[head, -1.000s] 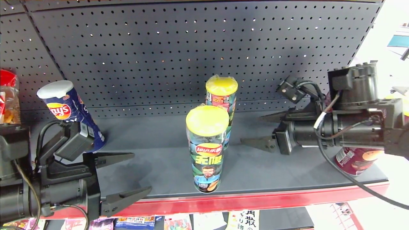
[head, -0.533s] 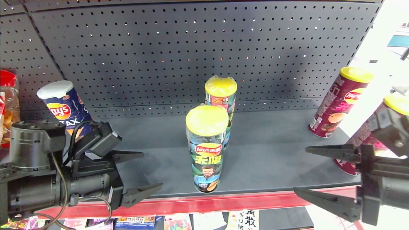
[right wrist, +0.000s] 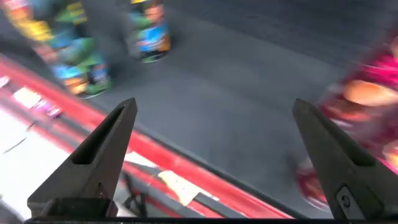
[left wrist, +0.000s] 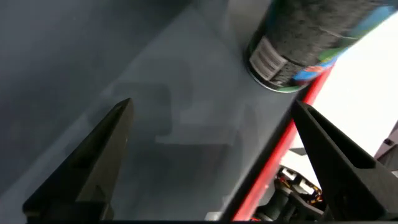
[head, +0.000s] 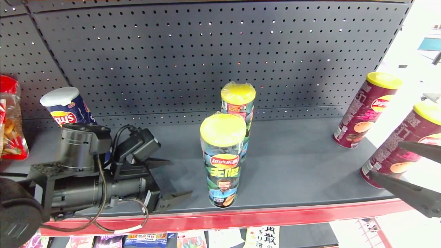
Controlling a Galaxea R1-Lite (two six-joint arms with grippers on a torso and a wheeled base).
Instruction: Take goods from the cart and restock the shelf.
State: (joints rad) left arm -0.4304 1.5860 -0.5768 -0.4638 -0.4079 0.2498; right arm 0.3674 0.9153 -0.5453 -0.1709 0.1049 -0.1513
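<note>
Shelf (head: pixel 293 172), dark, red-edged. Left gripper (head: pixel 179 177), fingers spread and empty, lies left of the green cans (head: pixel 223 162) (centre, one behind the other). Right gripper (head: pixel 385 158), likewise spread and empty, is beside the maroon cans (head: pixel 368 110) at right. Blue can (head: pixel 65 106) stands far left. Judged: between placements; next, left gripper closes in on the front green can. Labels show logos and a cartoon face.

- The left tool (left wrist: pixel 212 106) hangs low over the grey shelf (left wrist: pixel 168 81), its two dark fingers (left wrist: pixel 93 168) spread wide with nothing between them.
- One finger lies over the shelf's deck. The other reaches past the shelf's red front edge (left wrist: pixel 273 163).
- A chip can (left wrist: pixel 298 37) stands upright on the deck just inside the front edge, ahead of the fingertips and touching neither.
- Only the can's lower part shows: a dark wrap with a barcode patch (left wrist: pixel 268 55) and green and blue print.
- Soft shadows of the fingers lie on the deck.
</note>
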